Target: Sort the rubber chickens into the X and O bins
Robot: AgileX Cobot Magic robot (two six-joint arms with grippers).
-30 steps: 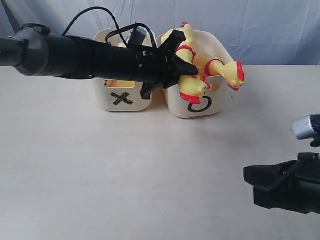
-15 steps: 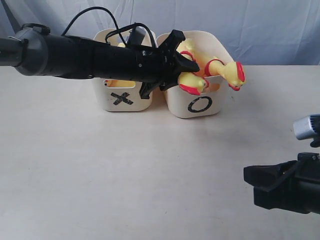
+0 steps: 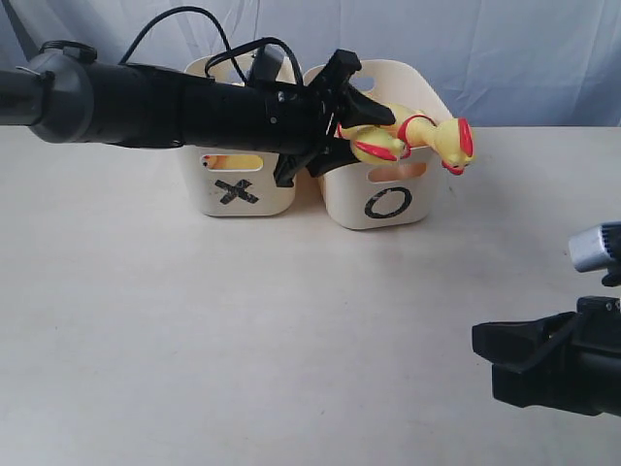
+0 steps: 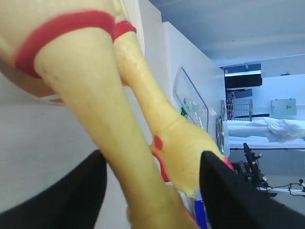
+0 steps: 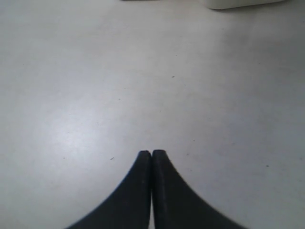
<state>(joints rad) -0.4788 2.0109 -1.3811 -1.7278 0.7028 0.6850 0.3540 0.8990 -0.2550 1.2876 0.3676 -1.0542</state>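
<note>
Rubber chickens, yellow, red-combed (image 3: pixel 427 136): heaped in cream plastic O tub (image 3: pixel 349 199); yellow glimpsed in matching X tub (image 3: pixel 209 199); none on pale table (image 3: pixel 243 340). Black left gripper (image 3: pixel 354 126) spread wide astride one neck, not clamping. Right gripper (image 5: pixel 151 157) closed, empty. Sorting likely almost done.

The left arm (image 3: pixel 146 102), a thick black tube with a grey collar at its rear joint, lies nearly level and stretches in from the left edge of the exterior view. A thin black cable (image 3: pixel 175 24) loops above the wrist behind the fingers. At its end the black left gripper (image 3: pixel 354 121) has its two fingers (image 4: pixel 66 200) spread wide, one raised above the other. The right arm (image 3: pixel 582 364) sits low at the right edge of the exterior view. Its black right gripper (image 3: pixel 480 351) points left, and its fingers (image 5: pixel 143 191) are pressed flat together with no gap from base to tips.
</note>
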